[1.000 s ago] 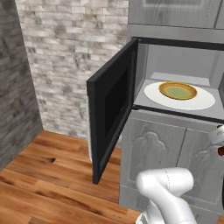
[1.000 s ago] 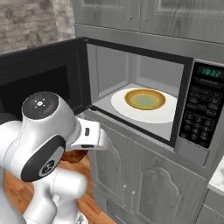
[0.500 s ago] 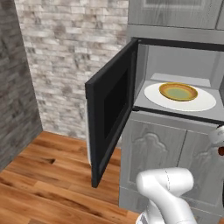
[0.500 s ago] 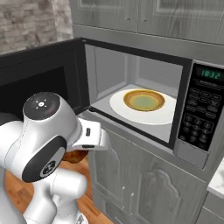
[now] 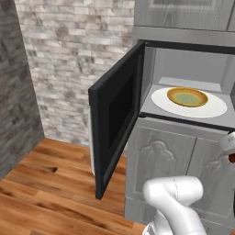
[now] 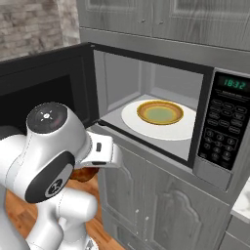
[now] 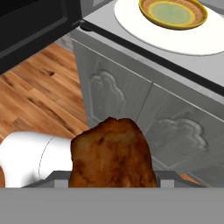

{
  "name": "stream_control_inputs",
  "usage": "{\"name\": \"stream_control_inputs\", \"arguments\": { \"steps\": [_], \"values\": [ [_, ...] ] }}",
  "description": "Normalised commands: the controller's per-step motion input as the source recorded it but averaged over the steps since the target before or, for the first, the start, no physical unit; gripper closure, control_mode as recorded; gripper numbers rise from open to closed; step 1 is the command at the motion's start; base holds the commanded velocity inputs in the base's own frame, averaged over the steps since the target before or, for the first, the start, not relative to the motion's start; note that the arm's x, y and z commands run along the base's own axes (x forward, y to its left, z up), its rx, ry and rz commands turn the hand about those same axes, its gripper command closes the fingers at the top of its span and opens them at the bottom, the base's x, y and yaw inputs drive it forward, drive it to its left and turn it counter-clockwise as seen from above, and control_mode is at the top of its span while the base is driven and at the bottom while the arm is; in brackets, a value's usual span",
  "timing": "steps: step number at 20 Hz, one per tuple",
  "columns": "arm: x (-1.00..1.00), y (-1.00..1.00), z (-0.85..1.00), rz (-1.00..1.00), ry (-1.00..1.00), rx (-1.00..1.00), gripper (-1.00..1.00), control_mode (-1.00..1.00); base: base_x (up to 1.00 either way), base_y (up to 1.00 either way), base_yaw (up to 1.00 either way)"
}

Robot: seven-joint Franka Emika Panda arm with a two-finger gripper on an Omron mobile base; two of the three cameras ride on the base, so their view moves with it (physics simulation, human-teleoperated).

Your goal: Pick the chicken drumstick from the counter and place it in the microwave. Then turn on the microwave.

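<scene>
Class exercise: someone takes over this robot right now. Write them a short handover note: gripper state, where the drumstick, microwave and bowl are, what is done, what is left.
Gripper: shut on the chicken drumstick, held low in front of the grey cabinet, below the oven opening.
Microwave: door swung wide open; white turntable carries a yellow-brown bowl.
Done: drumstick picked up and brought to the microwave.
Left: lift it into the cavity, release it, close the door, press the keypad to start.
</scene>
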Motion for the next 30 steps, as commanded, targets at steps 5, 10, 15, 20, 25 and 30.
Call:
{"name": "stream_control_inputs", "arguments": {
  "steps": [5, 10, 15, 20, 25, 30],
  "values": [
    [0.00, 0.00, 0.00, 0.00, 0.00, 0.00, 1.00, 1.00, 0.24, -0.03, 0.00],
    [0.00, 0.00, 0.00, 0.00, 0.00, 0.00, 1.00, 1.00, 0.25, -0.03, 0.00],
    [0.00, 0.00, 0.00, 0.00, 0.00, 0.00, 1.00, 1.00, 0.22, -0.04, -0.05],
    [0.00, 0.00, 0.00, 0.00, 0.00, 0.00, 1.00, 1.00, 0.15, 0.00, -0.13],
    [0.00, 0.00, 0.00, 0.00, 0.00, 0.00, 1.00, 1.00, 0.11, 0.00, -0.11],
    [0.00, 0.00, 0.00, 0.00, 0.00, 0.00, 1.00, 1.00, 0.22, 0.00, -0.08]
  ]
}}
